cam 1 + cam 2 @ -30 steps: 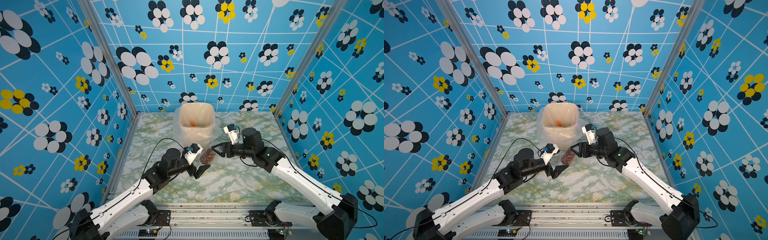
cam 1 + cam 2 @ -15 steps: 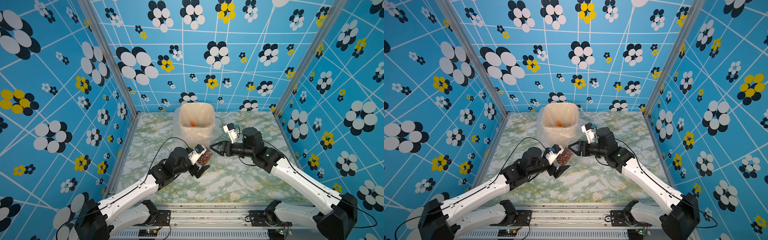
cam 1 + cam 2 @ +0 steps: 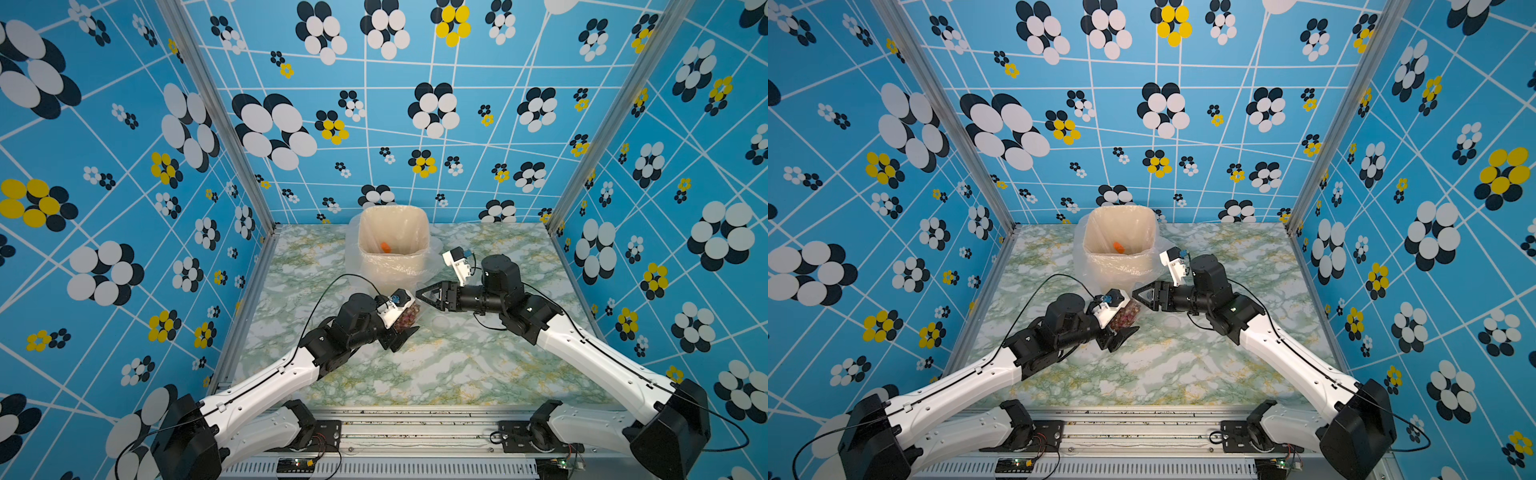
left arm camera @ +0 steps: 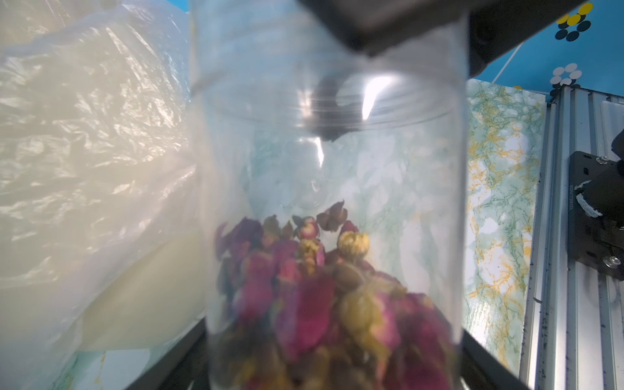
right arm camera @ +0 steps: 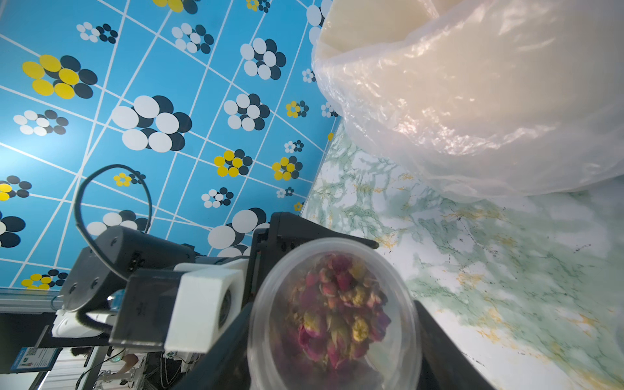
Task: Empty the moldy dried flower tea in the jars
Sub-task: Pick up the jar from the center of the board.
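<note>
1. The marble-patterned table (image 3: 457, 374) is bare to the near side and to the right of the jar, so there is room to swing there. The walls stand well apart from both arms.
2. The cream plastic-lined bin (image 3: 395, 266) stands just far of the jar. Its rim is higher than the jar, so I judge the jar must be lifted before it can be tipped in.
3. My left gripper (image 3: 409, 320) is closing on the clear jar (image 4: 331, 169) round its lower body, one finger on the far side and one on the near side.
4. My right gripper (image 3: 420, 292) reaches in from the right. Its fingers flank the jar's top end and look clamped on it.
5. The jar's long axis runs from my left fingers up to my right ones. A lid seems to be on, though I cannot be sure.
6. The dried flower tea (image 4: 320, 304) is heaped at the base end.
7. A faint clear round thing (image 3: 440, 322) lies on the table right of the jar, and an orange piece (image 3: 385, 247) sits in the bin.
</note>
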